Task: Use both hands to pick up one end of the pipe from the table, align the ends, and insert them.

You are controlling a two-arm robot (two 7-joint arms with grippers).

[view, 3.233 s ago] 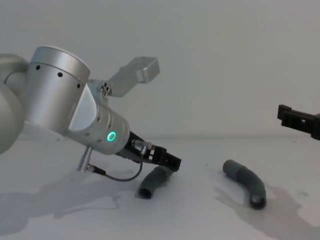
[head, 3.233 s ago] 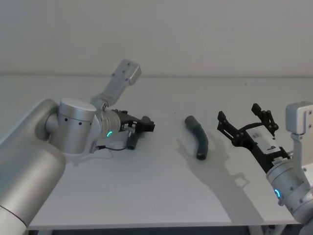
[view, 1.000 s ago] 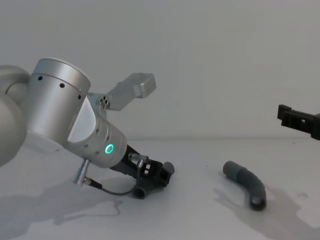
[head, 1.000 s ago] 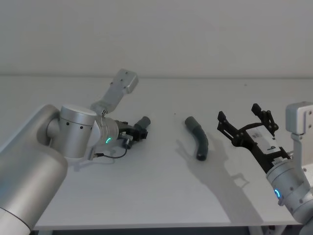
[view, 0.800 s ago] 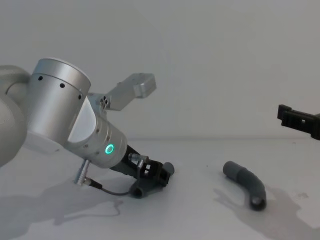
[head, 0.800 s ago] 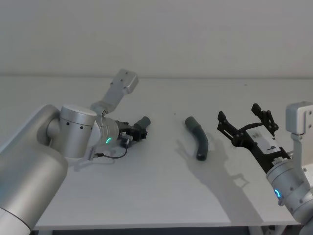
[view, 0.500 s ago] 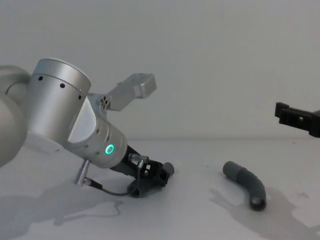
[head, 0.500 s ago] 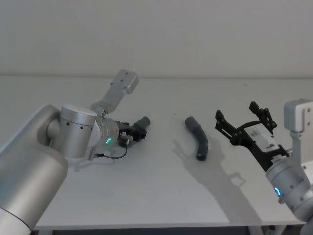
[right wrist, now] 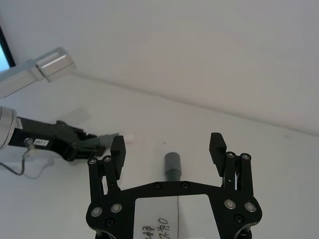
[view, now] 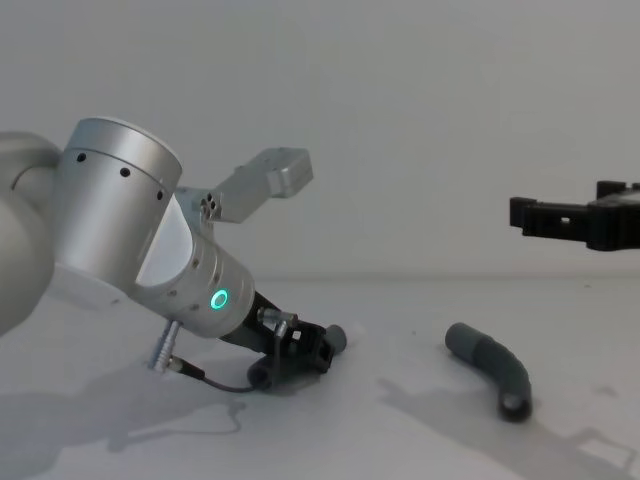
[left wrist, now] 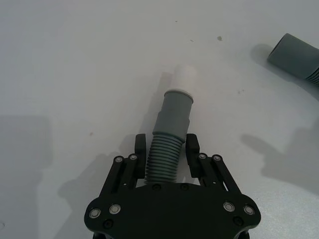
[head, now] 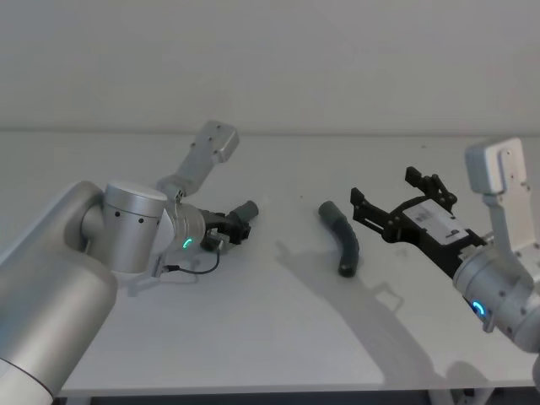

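My left gripper (left wrist: 167,145) is shut on the ribbed middle of one grey pipe piece (left wrist: 172,122). Its whitish tip (left wrist: 185,77) points away from the fingers, low over the table (head: 253,321). The head view has this gripper (head: 226,228) at centre left, and the chest view shows it (view: 297,352) below the green ring. The other pipe piece (head: 342,236) lies bent on the table at centre right, also seen from the chest (view: 492,366). My right gripper (head: 384,187) hangs open just right of it and above it. From the right wrist, that gripper (right wrist: 167,144) frames the piece's collar end (right wrist: 173,162).
A silver camera block (head: 215,139) sticks up behind the left arm. The right arm's white block (head: 498,181) rises at the far right. A plain wall runs behind the table.
My right gripper has swung left and up, closer to the lying pipe piece. The left gripper has stayed shut on its piece, which has tilted slightly.
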